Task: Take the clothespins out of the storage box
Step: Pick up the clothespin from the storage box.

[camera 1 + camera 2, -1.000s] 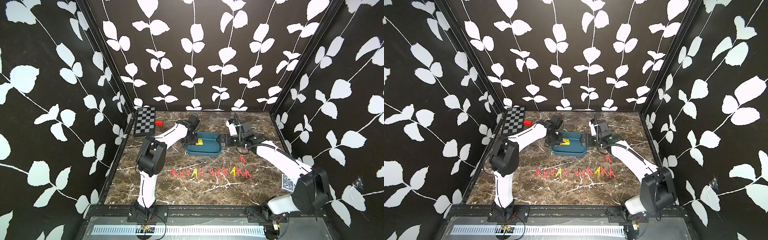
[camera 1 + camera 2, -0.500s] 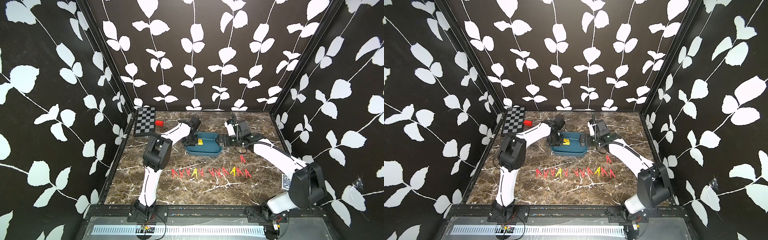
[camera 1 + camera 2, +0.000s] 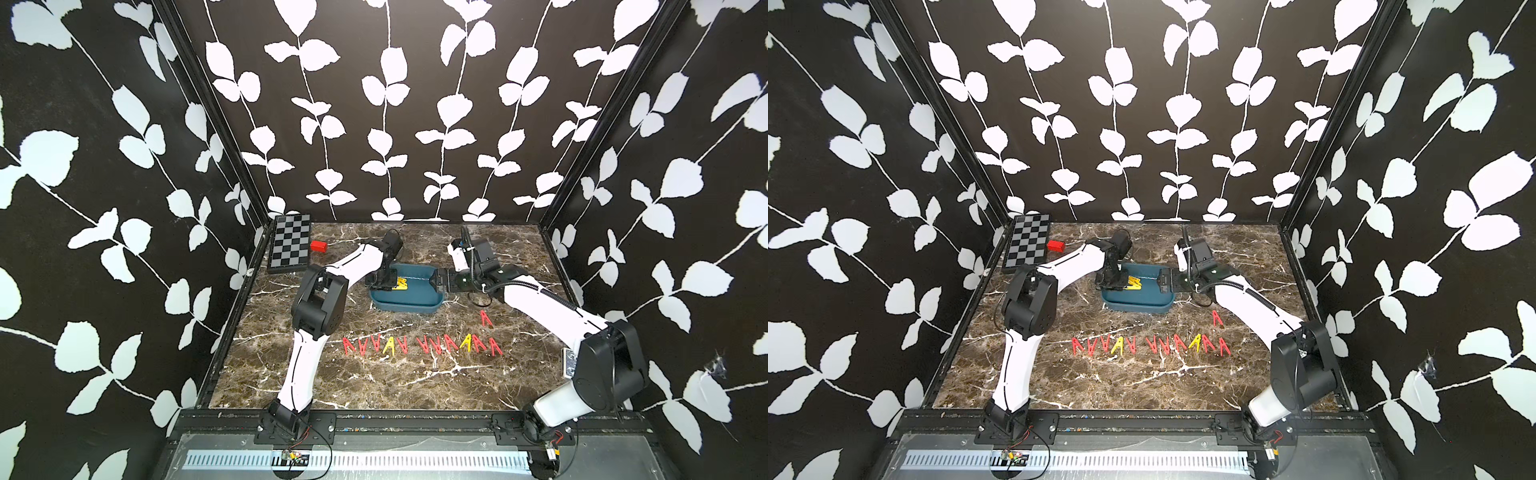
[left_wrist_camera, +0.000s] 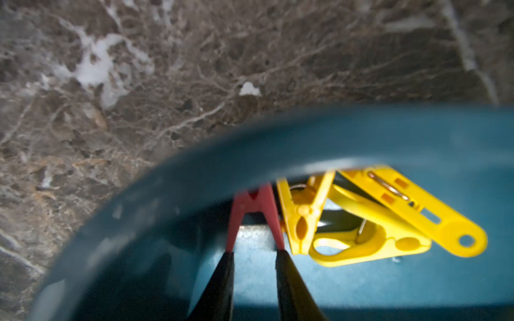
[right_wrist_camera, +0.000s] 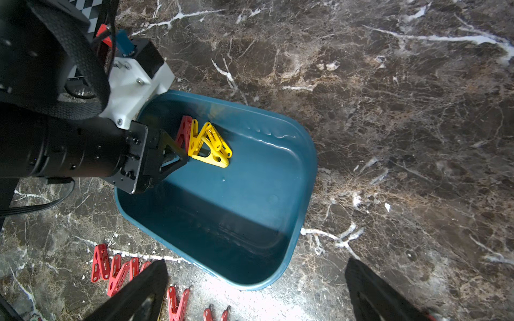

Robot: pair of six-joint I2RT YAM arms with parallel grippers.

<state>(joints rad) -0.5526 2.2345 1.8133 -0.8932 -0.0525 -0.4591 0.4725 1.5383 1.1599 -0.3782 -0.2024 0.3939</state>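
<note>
**Left claw on a red peg inside the box**

In both top views, take 12 o'clock as the back wall. The storage box [image 3: 405, 308] [image 3: 1133, 308] sits on the marble worktop [image 3: 374, 386] a little toward 12 o'clock from the centre.

Your left claw [image 4: 254, 255] [image 5: 181, 154] reaches down into the box's 9 o'clock end. In the left wrist view it is narrowed onto the red clothespin [image 4: 254, 203] [image 5: 183, 130], with one black tip against each leg end. That peg stands against the box wall. A small heap of yellow clothespins [image 4: 389, 222] [image 5: 211, 147] [image 3: 402, 284] lies just beside it, touching it.

Your right claw [image 5: 256, 264] [image 3: 436, 280] is at the box's 3 o'clock end. Its jaws are wide apart and hold nothing. You cannot tell whether it touches the rim.

A row of clothespins [image 3: 424, 345] [image 3: 1152, 345] lies on the worktop at 6 o'clock from the box, mostly red with two yellow. A lone red clothespin [image 3: 485, 319] [image 3: 1217, 319] lies at 4 o'clock from the box, apart from the row.

The checkerboard [image 3: 289, 245] occupies the worktop's 10 o'clock corner. The red block [image 3: 319, 246] lies just beside its 3 o'clock edge.
</note>
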